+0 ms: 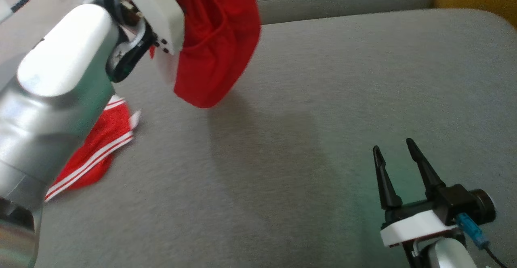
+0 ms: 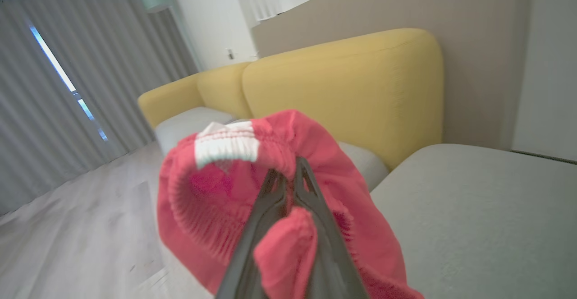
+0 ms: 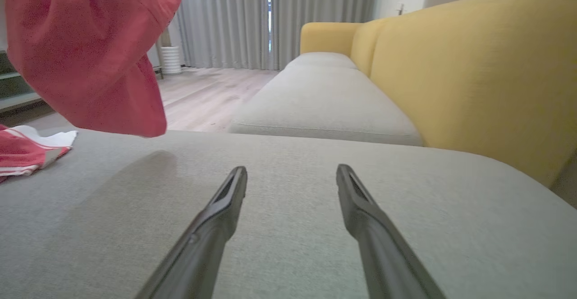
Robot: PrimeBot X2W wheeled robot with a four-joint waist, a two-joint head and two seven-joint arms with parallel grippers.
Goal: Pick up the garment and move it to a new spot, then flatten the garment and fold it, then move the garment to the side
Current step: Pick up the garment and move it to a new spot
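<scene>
Left gripper (image 2: 288, 172) clamped on garment (image 1: 218, 37), upper left, hanging lengthwise above cushion (image 1: 343, 78). Right gripper (image 1: 393, 144) spread empty, lower right, well apart.

Nothing here can be read: no word, brand, number or sign. The white patch (image 2: 227, 148) on the waistband of the red garment (image 2: 203, 209) is plain, with no print to be seen.
</scene>
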